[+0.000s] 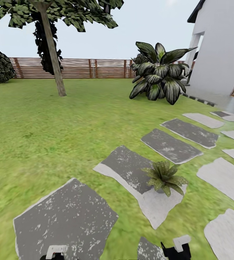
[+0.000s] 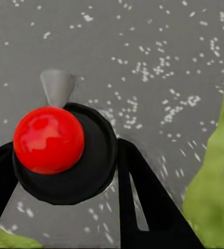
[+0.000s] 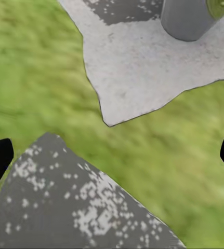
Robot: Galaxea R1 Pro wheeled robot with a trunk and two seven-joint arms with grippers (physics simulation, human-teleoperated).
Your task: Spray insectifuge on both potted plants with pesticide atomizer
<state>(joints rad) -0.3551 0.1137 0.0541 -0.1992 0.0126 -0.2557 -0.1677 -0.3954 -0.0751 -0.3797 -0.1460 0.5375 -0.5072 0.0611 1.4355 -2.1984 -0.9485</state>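
Observation:
One potted plant (image 1: pixel 164 177), a small rosette of pointed green leaves in a grey pot, stands on a pale stepping stone (image 1: pixel 156 207) ahead and to the right. The pesticide atomizer (image 2: pixel 65 150) shows in the left wrist view as a black round body with a red knob and a grey nozzle. My left gripper (image 2: pixel 65 179) is shut on it, over a dark speckled stone (image 1: pixel 66 216). My right gripper (image 3: pixel 112 158) is open and empty above the grass. The plant's grey pot (image 3: pixel 187 21) lies ahead of its fingers. Both wrists peek in at the head view's bottom edge.
The lawn (image 1: pixel 41 137) stretches to a slatted wooden fence (image 1: pixel 95 68). A tree (image 1: pixel 53 54) stands at the back left and a big dark-leaved shrub (image 1: pixel 160 74) beside a white house wall (image 1: pixel 221 54). More stepping stones (image 1: pixel 171 146) run off to the right.

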